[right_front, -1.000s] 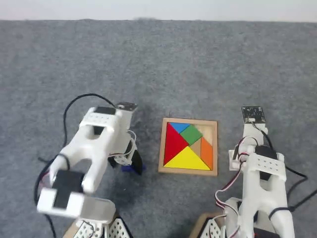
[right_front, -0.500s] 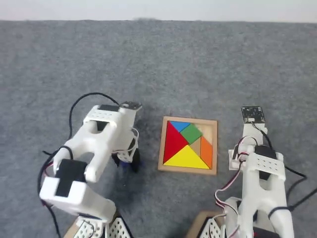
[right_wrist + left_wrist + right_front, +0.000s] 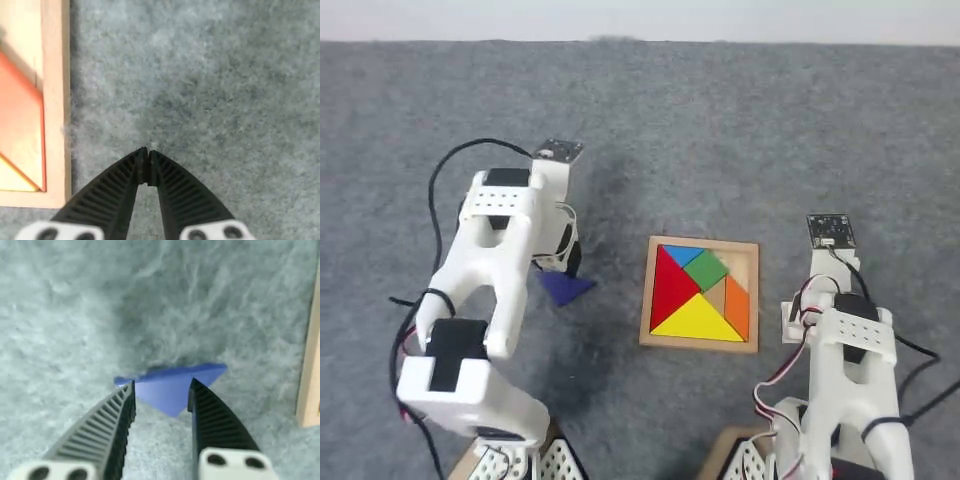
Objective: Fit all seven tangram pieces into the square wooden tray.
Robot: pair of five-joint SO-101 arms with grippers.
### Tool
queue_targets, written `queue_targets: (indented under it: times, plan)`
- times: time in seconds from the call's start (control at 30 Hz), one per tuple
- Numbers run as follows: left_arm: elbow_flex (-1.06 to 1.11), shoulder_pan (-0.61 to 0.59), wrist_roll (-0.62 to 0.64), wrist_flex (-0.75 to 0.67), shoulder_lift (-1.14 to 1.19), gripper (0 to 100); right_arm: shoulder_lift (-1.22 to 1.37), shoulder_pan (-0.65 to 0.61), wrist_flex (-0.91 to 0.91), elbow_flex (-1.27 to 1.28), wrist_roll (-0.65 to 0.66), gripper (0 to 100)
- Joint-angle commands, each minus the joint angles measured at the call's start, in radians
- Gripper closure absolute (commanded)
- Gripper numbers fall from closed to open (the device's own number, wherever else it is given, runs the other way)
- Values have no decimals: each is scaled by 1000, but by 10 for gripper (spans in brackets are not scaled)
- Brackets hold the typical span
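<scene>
The square wooden tray (image 3: pixel 752 300) lies on the grey carpet and holds red, yellow, green, light blue and orange pieces, with bare wood at its upper right. A dark blue triangle (image 3: pixel 563 287) lies flat on the carpet to the tray's left. My left gripper (image 3: pixel 568 264) stands just over it. In the left wrist view the left gripper (image 3: pixel 161 387) is open, its fingertips straddling the blue triangle (image 3: pixel 172 382). My right gripper (image 3: pixel 145 162) is shut on nothing, low over bare carpet just right of the tray (image 3: pixel 55 100).
Grey carpet covers the whole table. The right arm (image 3: pixel 845 335) stands close to the tray's right edge. The tray's edge (image 3: pixel 307 370) shows to one side of the blue triangle. Open carpet stretches behind the tray and the arms.
The left arm has swung away from the front of the table, and the blue triangle has moved with it, farther back and slightly left. The right arm has kept still.
</scene>
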Motion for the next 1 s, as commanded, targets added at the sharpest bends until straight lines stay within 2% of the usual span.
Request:
queue_targets:
  times: [0.0, 0.1, 0.2, 0.4, 0.67, 0.97]
  plan:
    - [-45, 41, -55, -51, 34, 806, 10, 10, -22, -3, -11, 991]
    - [-45, 58, -273, -26, 44, 760, 10, 10, -22, -3, -11, 991]
    - [-47, 55, -485, -8, 28, 758, 10, 8, -22, -3, -9, 991]
    - [-47, 3, -743, -5, 23, 758, 10, 8, -22, -3, -9, 991]
    - [-48, -34, -908, -23, 107, 758, 10, 7, -22, -3, -9, 991]
    - [-48, -9, -911, -83, 215, 772, 10, 5, -22, -3, -9, 991]
